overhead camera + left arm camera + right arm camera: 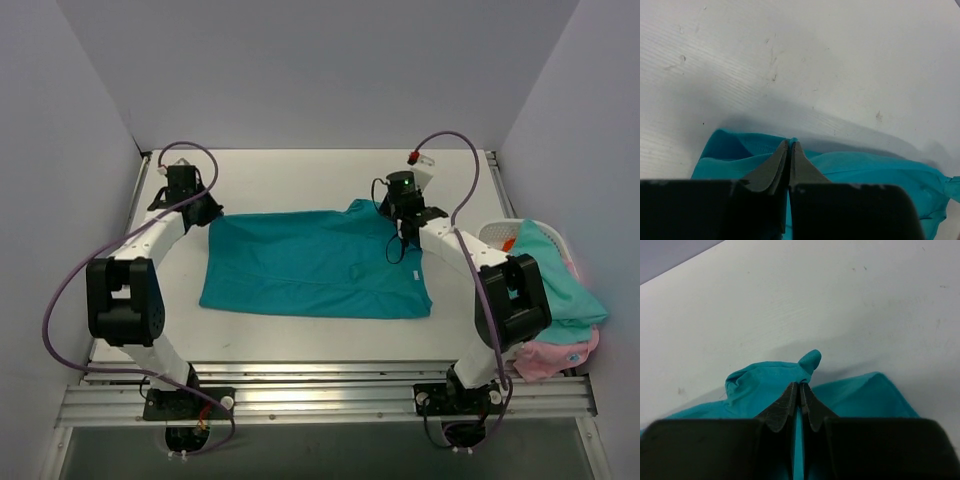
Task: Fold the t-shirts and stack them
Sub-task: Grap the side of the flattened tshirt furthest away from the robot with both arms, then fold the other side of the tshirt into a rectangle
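We see the teal t-shirt (pixel 310 268) spread on the table (pixel 300 180), left gripper (pixel 790 143) pinched tight on its far edge, right gripper (pixel 800 385) likewise clamped

You've got two matching arms, left (pixel 160 235) and right (pixel 450 245): white links, chunky black joint housings (pixel 122 300). A purple cable (pixel 185 146) loops off each (the right one (pixel 450 134) runs past a red-and-white plug (pixel 413 157)). Green LED (pixel 403 183) lit on the right wrist. Fingers (pixel 772 167) are matte dark grey and taper to thin tips, same on the right (pixel 782 407).
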